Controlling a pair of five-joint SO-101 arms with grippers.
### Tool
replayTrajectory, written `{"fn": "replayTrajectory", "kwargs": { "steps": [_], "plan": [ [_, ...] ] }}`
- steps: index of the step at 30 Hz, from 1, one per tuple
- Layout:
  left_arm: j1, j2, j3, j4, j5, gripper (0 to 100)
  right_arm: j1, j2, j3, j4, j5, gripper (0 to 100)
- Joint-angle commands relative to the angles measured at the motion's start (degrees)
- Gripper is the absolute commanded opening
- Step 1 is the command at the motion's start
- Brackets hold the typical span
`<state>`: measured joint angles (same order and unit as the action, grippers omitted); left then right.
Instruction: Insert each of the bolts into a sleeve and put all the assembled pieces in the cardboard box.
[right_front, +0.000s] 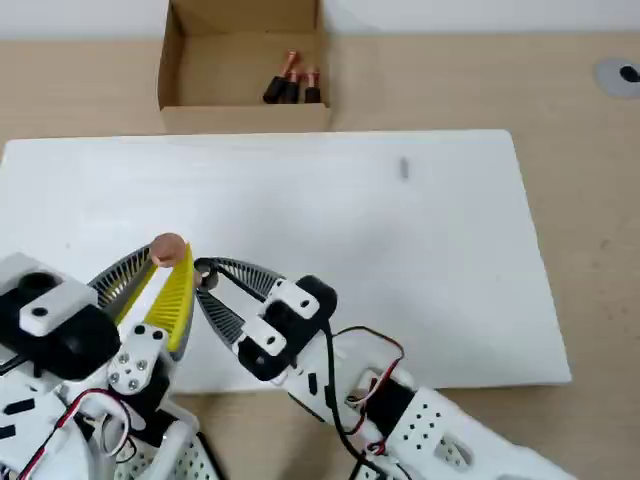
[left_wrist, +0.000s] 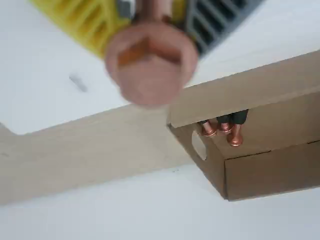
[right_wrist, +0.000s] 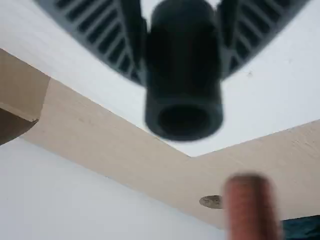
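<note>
My left gripper (right_front: 165, 255), with one yellow and one grey finger, is shut on a copper bolt (right_front: 167, 248) over the near left of the white board (right_front: 400, 250); the bolt's round head (left_wrist: 151, 60) faces the left wrist camera. Just right of it, my right gripper (right_front: 208, 272) is shut on a black sleeve (right_wrist: 183, 75), whose open bore faces the right wrist camera. The bolt's shank tip (right_wrist: 250, 206) shows close by the sleeve. The cardboard box (right_front: 245, 118) stands at the far left and holds three assembled pieces (right_front: 292, 85), also seen as pieces (left_wrist: 224, 126).
The white board covers most of the wooden table (right_front: 590, 200). A small grey mark (right_front: 403, 167) lies on the board's far part. A round grey grommet (right_front: 620, 75) sits in the tabletop at the far right.
</note>
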<state>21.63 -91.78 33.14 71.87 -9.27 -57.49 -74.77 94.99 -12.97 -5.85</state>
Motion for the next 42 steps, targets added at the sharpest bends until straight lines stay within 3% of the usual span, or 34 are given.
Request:
{"fn": "replayTrajectory", "kwargs": {
  "steps": [1,16,22,42],
  "plan": [
    [0.3,0.6,-0.1,-0.2,-1.2,1,0.8,0.1,-4.0,-0.1,0.6,0.9],
    [0.2,0.5,7.5,-6.9,-1.2,1,0.8,0.1,-4.3,0.0,0.4,0.9],
    [0.1,0.5,7.5,-6.9,-4.4,1,0.8,0.1,-4.3,0.0,0.4,0.9],
    [0.1,0.5,7.7,-6.6,-5.2,1,0.9,0.1,-7.0,-0.1,0.6,0.9]
  ]
}}
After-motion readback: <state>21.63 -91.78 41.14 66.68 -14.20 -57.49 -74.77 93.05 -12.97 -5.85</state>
